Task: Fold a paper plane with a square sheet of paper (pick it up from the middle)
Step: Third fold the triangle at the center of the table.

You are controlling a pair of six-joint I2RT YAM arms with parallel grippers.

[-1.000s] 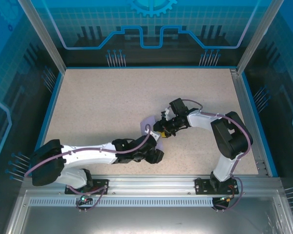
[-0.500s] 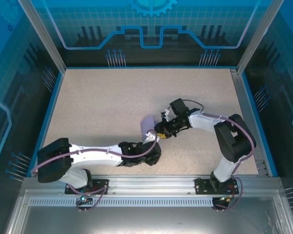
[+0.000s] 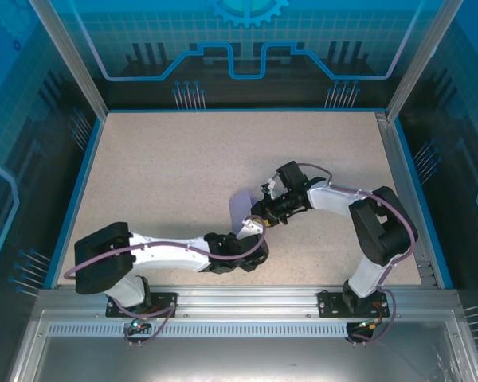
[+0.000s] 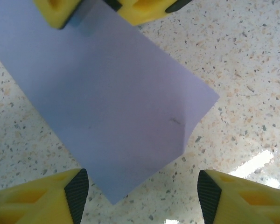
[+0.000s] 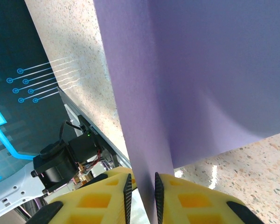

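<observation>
So our right claw is pinched narrow on one edge of the purple sheet, which stands up at an angle over the middle of the surface. Our left claw sits wide open and empty, with the sheet's free corner just ahead of its tips. We reckon that thin one-edge grip is the weak spot: if the left claw closes off-line or tugs, the sheet could slip out, twist, or get a stray crease.
</observation>
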